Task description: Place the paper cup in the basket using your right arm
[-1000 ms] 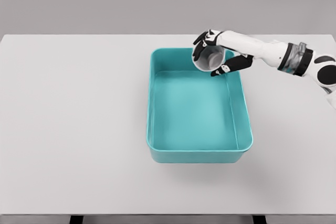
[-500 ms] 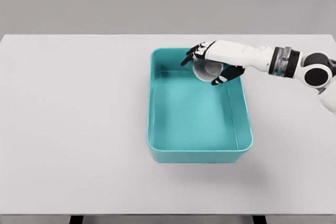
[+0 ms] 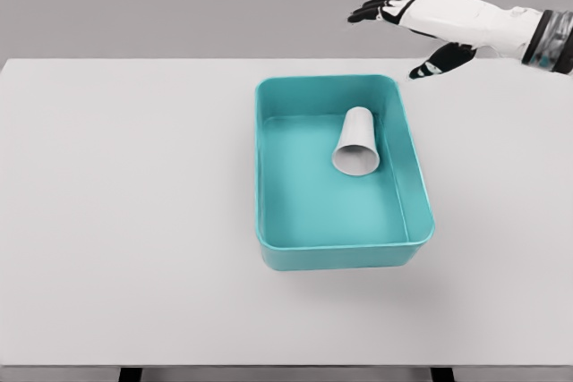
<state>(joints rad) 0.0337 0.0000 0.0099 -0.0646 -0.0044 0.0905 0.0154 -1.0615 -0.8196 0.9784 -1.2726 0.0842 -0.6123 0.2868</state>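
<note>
The right hand (image 3: 414, 26) hangs above the table's (image 3: 134, 203) far edge, beyond the basket's (image 3: 265, 167) far right corner, with its fingers (image 3: 374, 8) spread flat and the thumb dropped below the palm. It holds nothing. Its white forearm runs off the right side of the view. No left arm shows.

The cup (image 3: 357, 141) lies on its side inside the basket, in the far right part of the floor, mouth turned toward the viewer and the narrow base pointing toward the far wall. It sits near the right wall, apart from the hand and clear of the rim.

By the look of it, the placing is done, and the step in hand is clearing away. To do that well, the hand should keep its height while it draws back to the right, so neither fingers nor thumb clip the basket's rim and jolt it. The fingers can remain loose, since there is nothing to carry. A cup on its side may roll, so a slow, smooth retreat away from the basket is the safer course, with no sweep across its opening.
</note>
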